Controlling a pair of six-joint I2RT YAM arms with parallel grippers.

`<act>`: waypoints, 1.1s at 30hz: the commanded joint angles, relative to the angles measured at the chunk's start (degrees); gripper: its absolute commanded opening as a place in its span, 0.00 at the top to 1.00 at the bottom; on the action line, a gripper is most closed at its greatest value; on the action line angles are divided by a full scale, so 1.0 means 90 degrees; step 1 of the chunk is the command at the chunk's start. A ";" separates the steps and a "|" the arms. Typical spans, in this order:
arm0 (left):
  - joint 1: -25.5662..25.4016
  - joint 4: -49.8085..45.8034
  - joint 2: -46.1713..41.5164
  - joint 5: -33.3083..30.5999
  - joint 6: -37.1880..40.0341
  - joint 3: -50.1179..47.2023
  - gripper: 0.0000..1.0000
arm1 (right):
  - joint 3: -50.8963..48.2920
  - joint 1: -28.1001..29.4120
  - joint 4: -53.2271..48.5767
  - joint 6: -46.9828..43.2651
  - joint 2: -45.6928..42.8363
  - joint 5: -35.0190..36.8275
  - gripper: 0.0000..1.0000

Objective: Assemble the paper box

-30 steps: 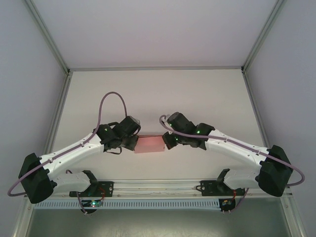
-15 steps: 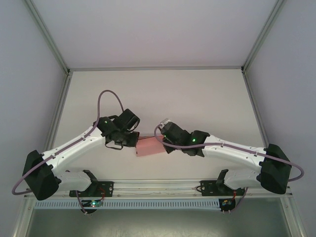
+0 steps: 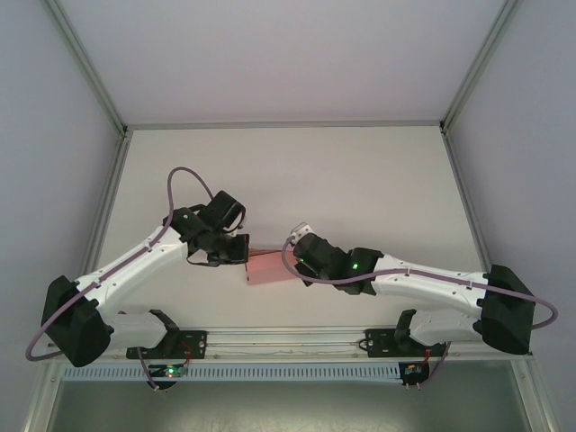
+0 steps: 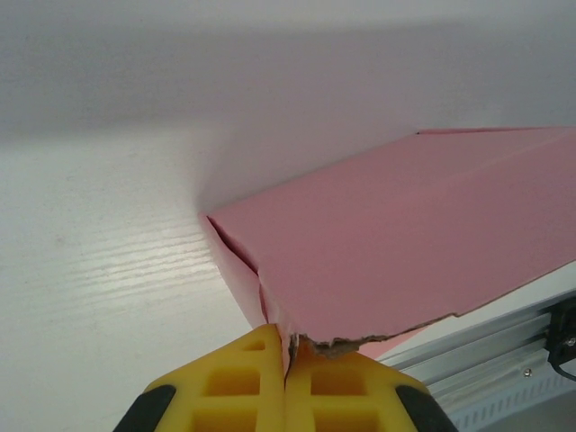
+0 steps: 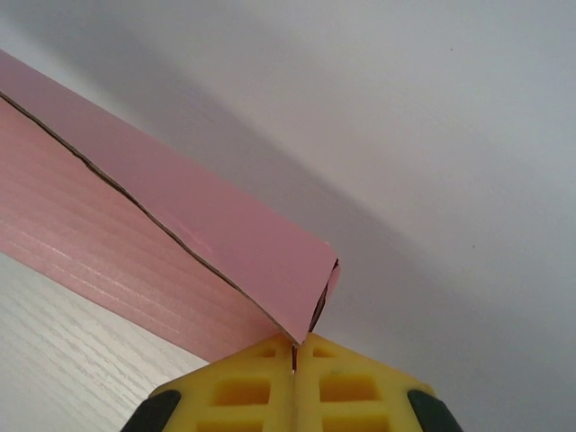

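Note:
The paper box [image 3: 268, 268] is a small flat pink card box held between the two arms near the table's front, slightly skewed. My left gripper [image 3: 244, 256] is at its left end. In the left wrist view its yellow fingers [image 4: 234, 382] are shut, pinching a frayed corner of the pink box [image 4: 405, 234] at the tips [image 4: 288, 346]. My right gripper [image 3: 296, 265] is at the box's right end. In the right wrist view it is shut [image 5: 294, 345], with a corner of the box [image 5: 207, 234] caught at the seam between the pads.
The white table [image 3: 288, 171] lies open behind the box, with grey walls on both sides. An aluminium rail [image 3: 288, 340] runs along the near edge, just in front of the box, and also shows as the rail [image 4: 504, 360] in the left wrist view.
Both arms have swung with the box. The right gripper came slightly nearer, the left gripper drew back left, and the box has turned askew and shifted slightly toward the front.

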 commanded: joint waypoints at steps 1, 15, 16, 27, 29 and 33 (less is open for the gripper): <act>-0.0003 0.0326 0.0212 0.0820 -0.0268 0.0290 1.00 | -0.0199 0.0253 -0.0123 -0.0067 0.0206 -0.0591 1.00; 0.0210 0.0102 0.0379 0.0902 -0.0606 0.0671 1.00 | -0.0386 0.0312 0.0141 0.0015 0.0254 -0.0599 1.00; 0.0208 0.0146 0.0419 0.0971 -0.0620 0.0649 1.00 | -0.0396 0.0316 0.0132 0.0026 0.0257 -0.0592 1.00; -0.0164 0.0142 0.0343 -0.0194 0.0735 0.0038 1.00 | -0.0539 0.0312 0.0256 0.0050 0.0127 -0.0461 1.00; -0.0421 0.0514 0.0312 -0.0540 0.0544 -0.0264 1.00 | -0.0567 0.0312 0.0334 0.0085 0.0133 -0.0456 1.00; -0.0906 0.1016 0.0168 -0.1273 0.0448 -0.0740 1.00 | -0.0737 0.0321 0.0584 0.0113 0.0067 -0.0415 1.00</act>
